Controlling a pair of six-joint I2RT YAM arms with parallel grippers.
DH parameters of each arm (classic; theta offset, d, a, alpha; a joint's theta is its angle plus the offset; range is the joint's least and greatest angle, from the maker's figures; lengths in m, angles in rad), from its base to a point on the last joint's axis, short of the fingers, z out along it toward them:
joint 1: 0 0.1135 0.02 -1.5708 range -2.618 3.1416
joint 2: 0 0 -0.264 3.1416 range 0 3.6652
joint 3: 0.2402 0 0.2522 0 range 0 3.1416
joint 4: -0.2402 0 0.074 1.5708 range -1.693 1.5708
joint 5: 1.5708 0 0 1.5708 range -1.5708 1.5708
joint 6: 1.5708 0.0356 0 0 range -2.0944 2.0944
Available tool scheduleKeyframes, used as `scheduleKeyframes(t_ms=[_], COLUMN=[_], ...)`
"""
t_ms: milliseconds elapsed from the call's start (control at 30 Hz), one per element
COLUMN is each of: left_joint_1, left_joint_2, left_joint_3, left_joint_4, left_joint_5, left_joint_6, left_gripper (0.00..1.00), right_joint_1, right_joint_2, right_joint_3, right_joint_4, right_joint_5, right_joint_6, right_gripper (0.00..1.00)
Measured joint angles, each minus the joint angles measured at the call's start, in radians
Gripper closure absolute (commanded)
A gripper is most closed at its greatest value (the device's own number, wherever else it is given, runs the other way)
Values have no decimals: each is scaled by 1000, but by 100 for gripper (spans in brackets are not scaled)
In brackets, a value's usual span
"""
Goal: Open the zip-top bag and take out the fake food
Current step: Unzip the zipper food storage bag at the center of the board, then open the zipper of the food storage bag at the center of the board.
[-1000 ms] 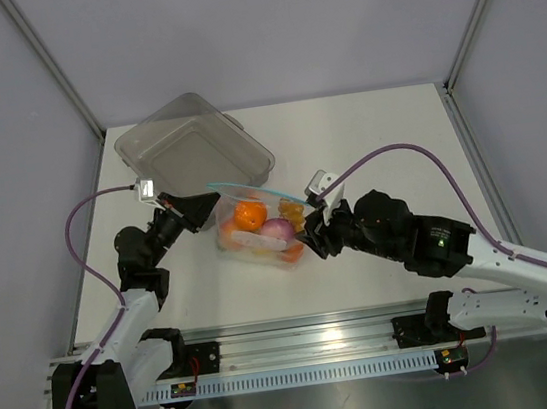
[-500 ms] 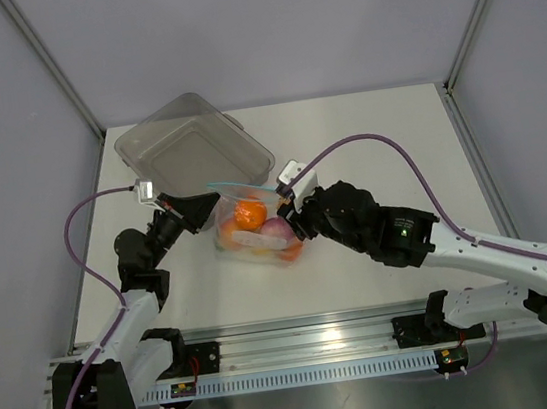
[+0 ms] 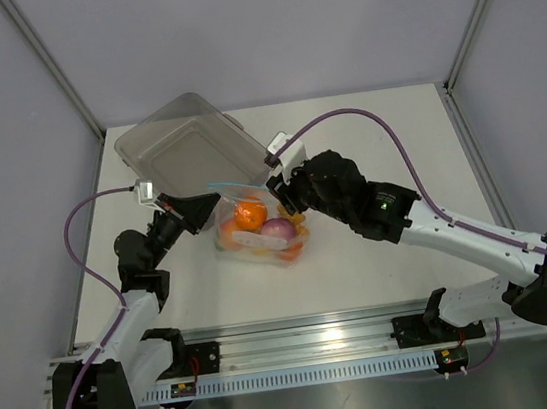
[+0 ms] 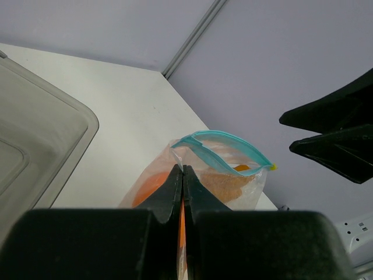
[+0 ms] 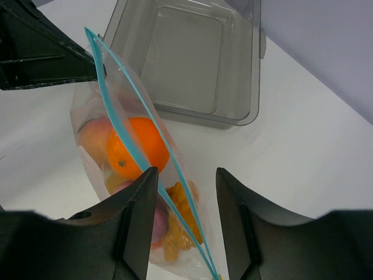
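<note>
A thin, clear, crinkled zip-top bag stands near the middle of a white table, just near of a rigid clear tub that sits at the far left. Its light-blue zip strip runs along the top edge. In the wrist views the two halves of the strip bow slightly apart, so the mouth gapes a little. Inside lies the fake food: a bright orange fruit, a purple-pink rounded piece beside it, and smaller yellow-orange and peach pieces underneath.

The left gripper has its jaws pressed together, pinching the plastic at the bag's left corner just under the strip. The right gripper hangs over the bag's right side with its jaws partly apart. In its wrist view the blue strip passes between the two fingers. It holds nothing, and whether it touches the plastic cannot be told.
</note>
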Motion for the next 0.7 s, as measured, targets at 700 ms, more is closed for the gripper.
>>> scheduleKeyframes(t_ms=[700], left_joint_1=[0], left_joint_2=[0], left_joint_3=[-1], left_joint_4=[7], left_joint_5=[3], left_joint_6=[0], left_gripper=[100], right_joint_1=[-72], right_joint_2=[115], right_joint_3=[35], right_joint_4=[0], right_joint_5=[-186], right_joint_6=[-14], right_gripper=[48])
